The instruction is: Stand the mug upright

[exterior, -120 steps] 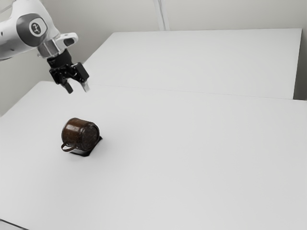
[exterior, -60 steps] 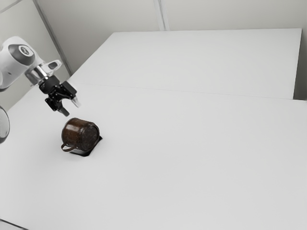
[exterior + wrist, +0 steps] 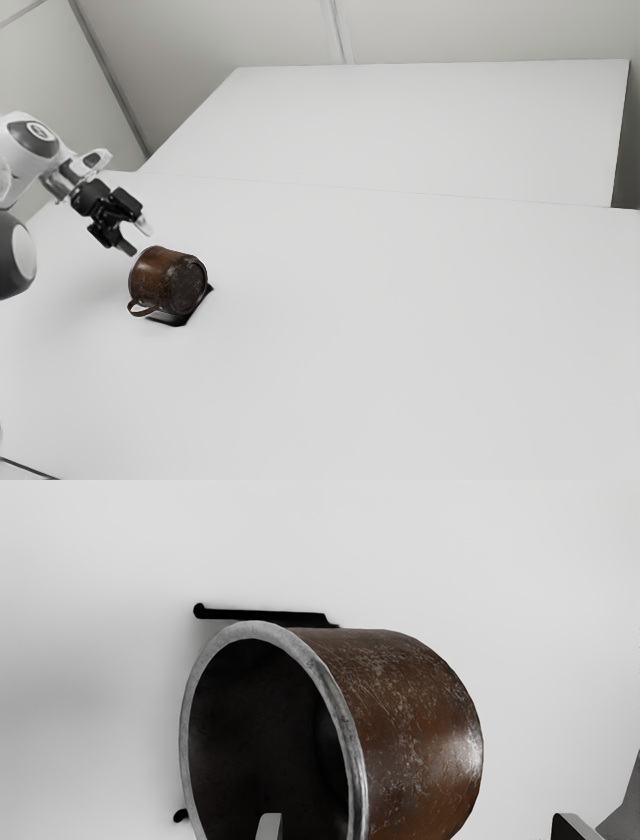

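One brown, scuffed mug (image 3: 165, 280) lies on its side on the white surface (image 3: 400, 350), left of centre in the exterior view. Its round base faces toward the frame's lower right, and its handle (image 3: 141, 310) sticks out at the lower left of its body. Under it sits a thin black piece (image 3: 180, 320), poking out below and to the right. The white arm (image 3: 22, 155) comes in at the upper left of the frame, and its black fingers (image 3: 127, 247) angle down toward the mug — close above its upper left side, tips spread apart.

In the wrist view, the mug's grey rim and dark, open mouth turn toward the camera. The fingers stand wide, with nothing clamped: one tip overlaps the mouth, the other lies beyond the brown outer wall. Whether that first tip is inside the mug — I cannot tell.
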